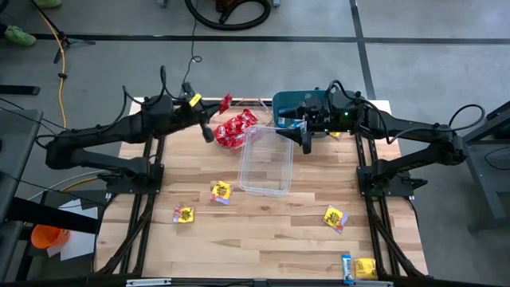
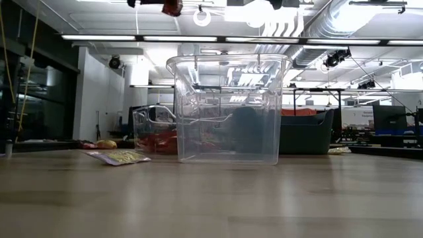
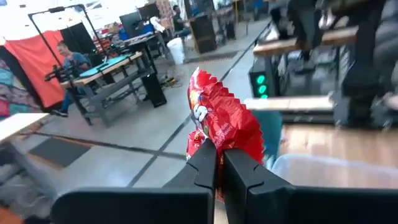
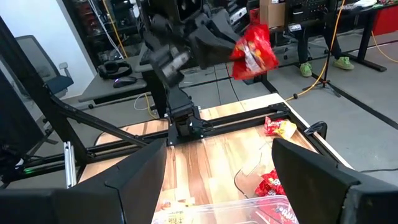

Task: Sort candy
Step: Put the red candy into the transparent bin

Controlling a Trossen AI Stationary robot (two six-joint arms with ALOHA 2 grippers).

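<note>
My left gripper (image 1: 210,131) is shut on a red candy packet (image 3: 221,121), which also shows in the air in the right wrist view (image 4: 255,50), beside a clear tub holding a pile of red candy (image 1: 235,129). My right gripper (image 4: 217,186) stands open and holds nothing, above the far end of a taller clear tub (image 1: 267,159). Yellow candy packets (image 1: 221,191) (image 1: 184,214) (image 1: 335,217) lie flat on the wooden table. A red packet (image 1: 225,102) lies by the far edge. My left gripper pinches the red packet's lower end (image 3: 217,144) between its two fingers (image 3: 202,165). The fingers point level, coming from the table's left. The packet stands up past the fingertips, crumpled, lifted clear of the table and the tubs.
A teal bin (image 1: 291,102) stands at the far edge behind the tall tub (image 2: 228,109). A yellow packet and a light blue one (image 1: 360,267) lie at the near right corner. Arm frames (image 1: 135,199) (image 1: 382,207) flank the table. Bare wood lies along the near side.
</note>
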